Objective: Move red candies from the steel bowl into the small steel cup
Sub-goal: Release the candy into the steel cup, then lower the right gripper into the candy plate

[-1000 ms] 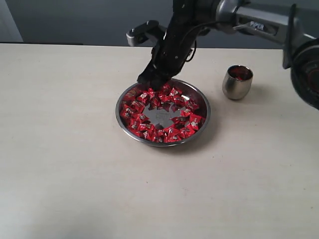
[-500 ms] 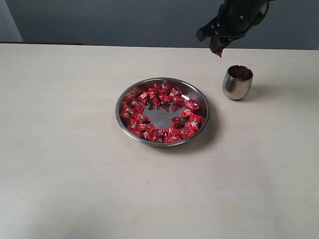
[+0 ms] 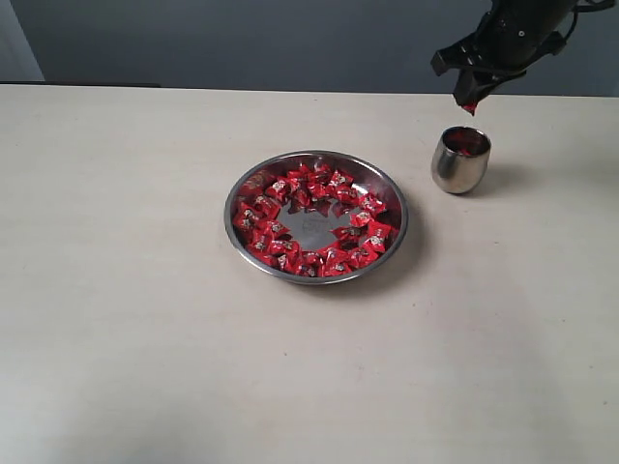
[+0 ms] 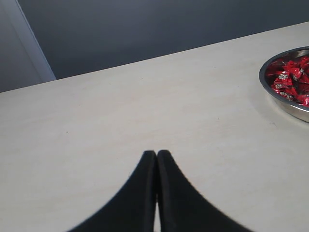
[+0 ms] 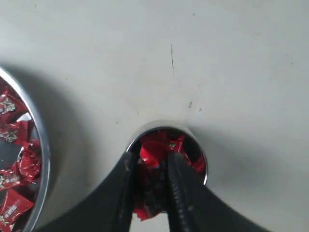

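- One red candy (image 3: 470, 106) hangs between the tips of the right gripper (image 3: 472, 95). The jaws stand narrow and are closed on its wrapper.
- I judge this candy to be very light, with a thin, crinkly and rather slippery foil. It is better to hold it across the thick middle, because the crimped ends can slide out or tear.
- The small steel cup (image 3: 455, 169) stands upright straight below the gripper and does not touch it. Some sweets (image 3: 462, 147) already lie inside it.
- The cup is narrow and round-bellied, so it probably tips easily if a fingertip strikes the rim.
- The steel bowl (image 3: 387, 193) lies lower and well to the side of this gripper, on the table (image 3: 145, 338). The other red candies (image 3: 280, 188) form a ring around its bare centre.
- The left gripper (image 4: 157, 155) has its fingers pressed together and holds nothing. It is over bare table, with the bowl's rim off to one side.
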Robot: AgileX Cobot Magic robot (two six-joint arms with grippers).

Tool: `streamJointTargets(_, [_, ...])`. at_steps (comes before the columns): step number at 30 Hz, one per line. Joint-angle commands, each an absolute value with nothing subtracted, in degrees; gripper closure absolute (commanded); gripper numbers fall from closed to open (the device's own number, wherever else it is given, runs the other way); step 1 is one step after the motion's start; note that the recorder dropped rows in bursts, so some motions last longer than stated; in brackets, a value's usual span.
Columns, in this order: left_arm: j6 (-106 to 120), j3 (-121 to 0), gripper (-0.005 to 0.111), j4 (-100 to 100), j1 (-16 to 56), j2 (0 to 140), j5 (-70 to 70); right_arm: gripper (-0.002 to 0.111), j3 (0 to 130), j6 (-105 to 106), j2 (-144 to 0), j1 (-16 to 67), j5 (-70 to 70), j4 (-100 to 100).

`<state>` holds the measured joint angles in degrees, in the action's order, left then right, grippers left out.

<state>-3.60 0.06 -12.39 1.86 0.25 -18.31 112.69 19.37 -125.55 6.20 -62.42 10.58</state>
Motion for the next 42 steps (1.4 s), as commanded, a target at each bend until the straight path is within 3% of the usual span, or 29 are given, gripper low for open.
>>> streamJointTargets(1, [-3.9,0.0,0.106,-12.6,1.9,0.0,-17.9,0.109,112.8,19.6,-126.3,5.8,-62.6,10.4])
streamJointTargets(7, [-3.9,0.0,0.106,-12.6,1.9,0.0,-17.9,0.107,112.8,19.6,-127.1,5.7,-63.3,9.2])
streamJointTargets(13, [-3.9,0.0,0.106,-12.6,1.9,0.0,-17.9,0.077,112.8,19.5,-127.5,5.7,-64.7,6.2])
streamJointTargets(16, [-3.9,0.0,0.106,-12.6,1.9,0.0,-17.9,0.07,112.8,19.5,-127.5,5.7,-64.4,6.5])
streamJointTargets(29, [-3.9,0.0,0.106,-12.6,1.9,0.0,-17.9,0.07,112.8,20.6,-127.5,6.9,-65.7,19.5])
streamJointTargets(42, [-3.9,0.0,0.106,-12.6,1.9,0.0,-17.9,0.07,112.8,28.5,-130.2,20.1,-60.7,25.7])
